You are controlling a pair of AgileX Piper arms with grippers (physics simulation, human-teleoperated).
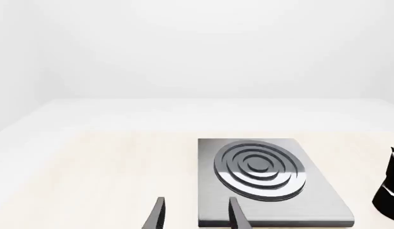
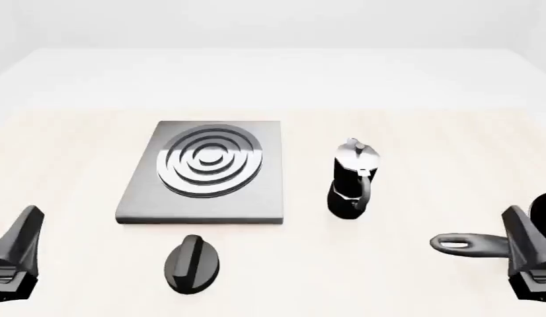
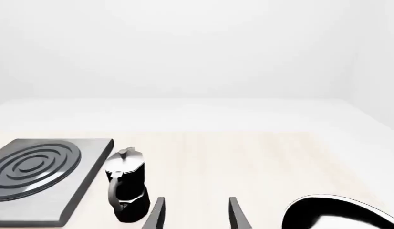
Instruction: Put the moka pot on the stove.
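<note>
The moka pot (image 2: 352,185) is black with a silver lid and stands upright on the table just right of the stove (image 2: 266,198), apart from it. The stove is a grey slab with concentric burner rings and nothing on it. My left gripper (image 2: 17,246) sits low at the near left, open and empty, well short of the stove. In the left wrist view the open gripper (image 1: 197,211) faces the stove (image 1: 315,202), and the pot (image 1: 391,191) shows at the picture's edge. My right gripper (image 2: 525,241) is open at the near right. From the right wrist view its gripper (image 3: 195,204) has the pot (image 3: 127,191) just ahead beside the stove (image 3: 79,191).
A black oval dial knob (image 2: 192,263) lies in front of the stove. A dark long-handled pan (image 2: 471,243) lies at the near right beside my right gripper, its handle pointing left. Its bowl (image 3: 337,214) shows in the right wrist view.
</note>
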